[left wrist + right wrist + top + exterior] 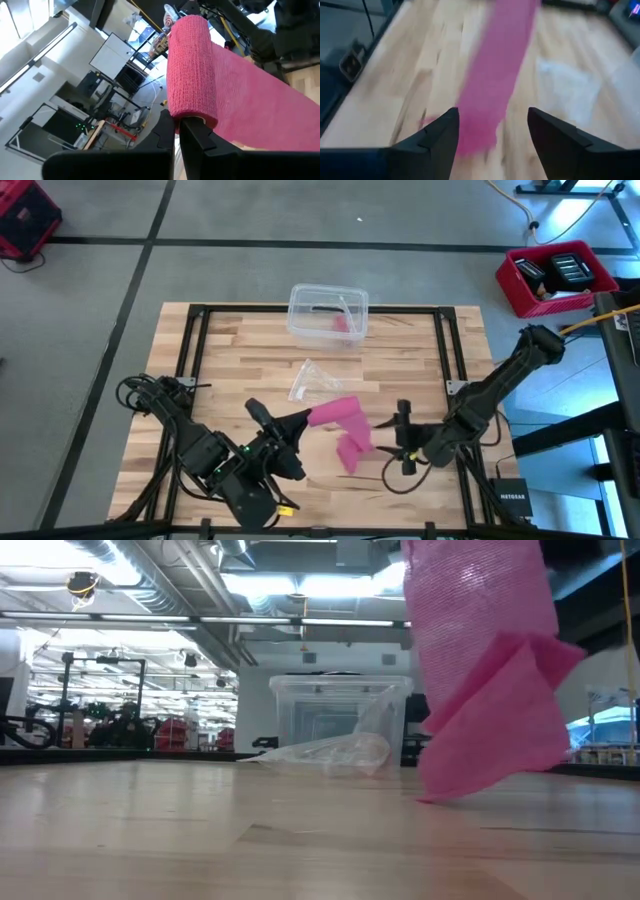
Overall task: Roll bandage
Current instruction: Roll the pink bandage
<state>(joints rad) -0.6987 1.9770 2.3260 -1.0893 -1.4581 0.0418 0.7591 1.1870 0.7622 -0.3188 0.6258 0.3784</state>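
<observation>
Rolling is under way: the left gripper (pixel 300 423), raised high above the table, is clamped on the bandage's (pixel 345 430) rolled end. The right gripper (pixel 397 438), jaws apart, moves by the hanging tail. Next, it likely must tension that tail.

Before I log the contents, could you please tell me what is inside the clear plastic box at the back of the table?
Inside the clear plastic box, something pink and a thin dark item show through the walls; what they are is unclear.
</observation>
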